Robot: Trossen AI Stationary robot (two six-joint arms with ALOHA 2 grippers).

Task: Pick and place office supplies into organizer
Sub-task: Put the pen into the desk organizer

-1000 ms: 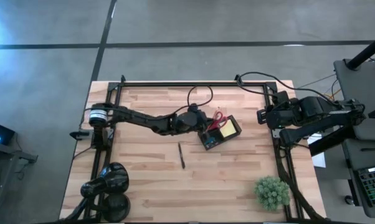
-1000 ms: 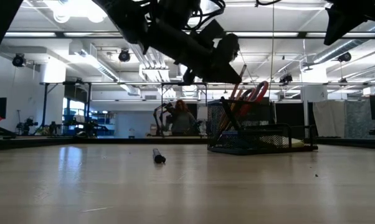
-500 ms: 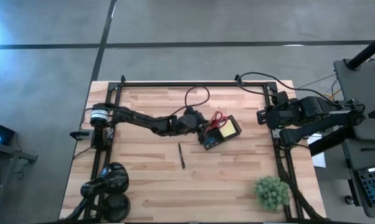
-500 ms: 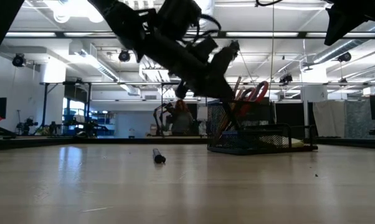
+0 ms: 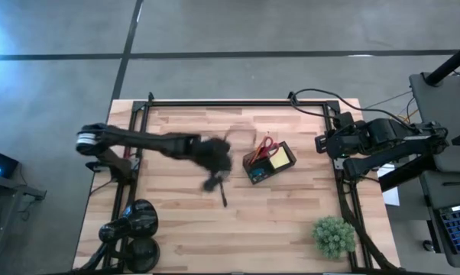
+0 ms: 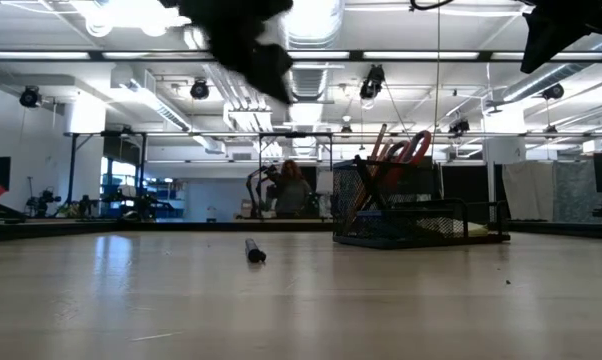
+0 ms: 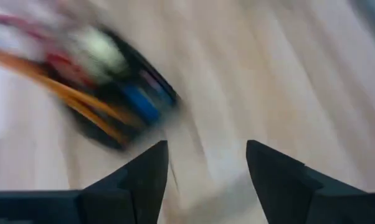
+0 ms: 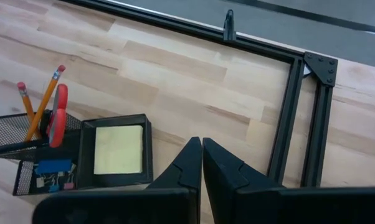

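The table [image 5: 184, 221] is pale wood planking inside a dark metal frame. The organizer [image 5: 270, 163] — a black wire-mesh box with three compartments — sits right of centre. One compartment holds the square yellow note pad [image 8: 118, 149]. Another holds red-handled scissors [image 8: 58, 114] and orange pencils [image 8: 43, 102], standing tilted, with a small blue piece [image 8: 52, 167] in the third.

One item remains outside: a thin dark pen [image 5: 223, 192], lying flat on bare wood to the left of the organizer, its long axis running roughly toward and away from the near table edge.

The left gripper [image 5: 209, 183] hangs just beside the pen's far end, jaws partly open with nothing between them. It is by far the nearer arm, so the pick is judged to fall to it; the fingers [image 7: 141, 180] need to straddle the slim shaft across its length.

The right gripper [image 8: 201, 163] is parked at the right table edge, jaws pressed together, empty.
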